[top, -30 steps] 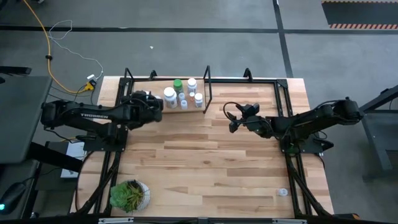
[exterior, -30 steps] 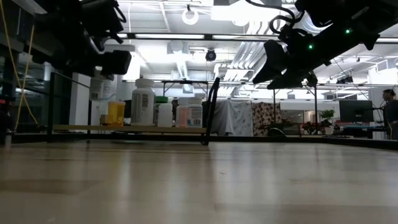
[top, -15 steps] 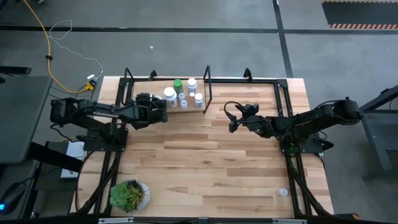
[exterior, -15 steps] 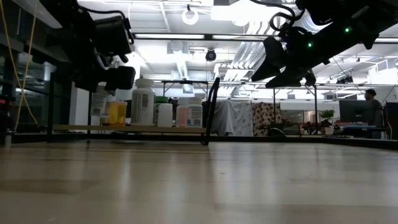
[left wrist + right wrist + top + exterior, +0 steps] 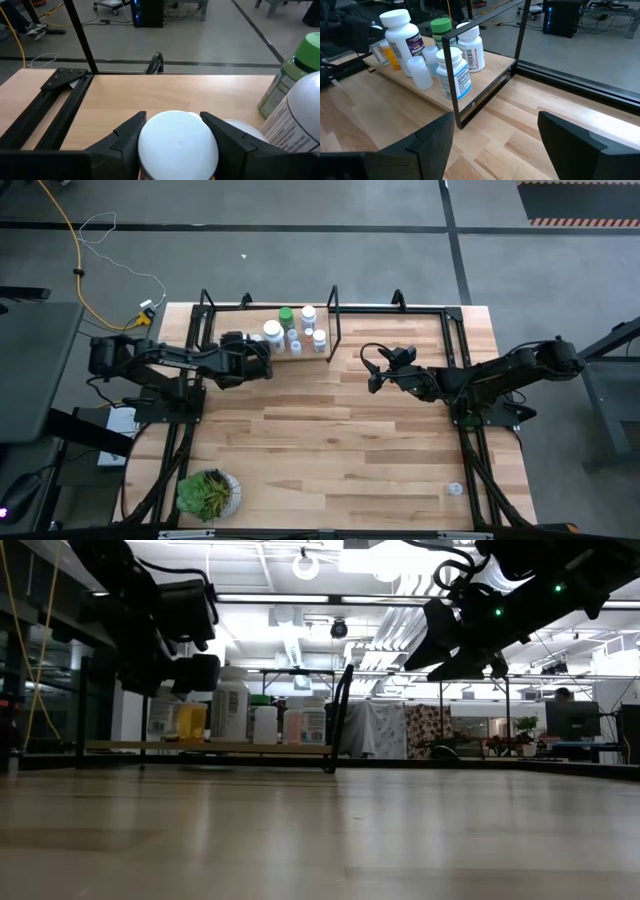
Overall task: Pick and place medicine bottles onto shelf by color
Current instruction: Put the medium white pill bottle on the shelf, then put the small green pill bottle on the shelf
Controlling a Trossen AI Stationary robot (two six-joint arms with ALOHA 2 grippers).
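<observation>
White-capped bottle between left jaws at the shelf

White cap (image 5: 178,145) fills the gap between the left gripper's (image 5: 176,131) jaws, which sit against both its sides, pinching the orange bottle (image 5: 188,722) at the shelf's (image 5: 320,356) left end. On the shelf stand more bottles: a large white one (image 5: 402,38), a green-capped one (image 5: 441,29) and several small white ones (image 5: 454,72). Over the table (image 5: 340,440), right of the shelf, the right gripper (image 5: 374,371) hangs with jaws spread wide, holding nothing. A potted plant (image 5: 208,493) sits at the table's near left corner.
</observation>
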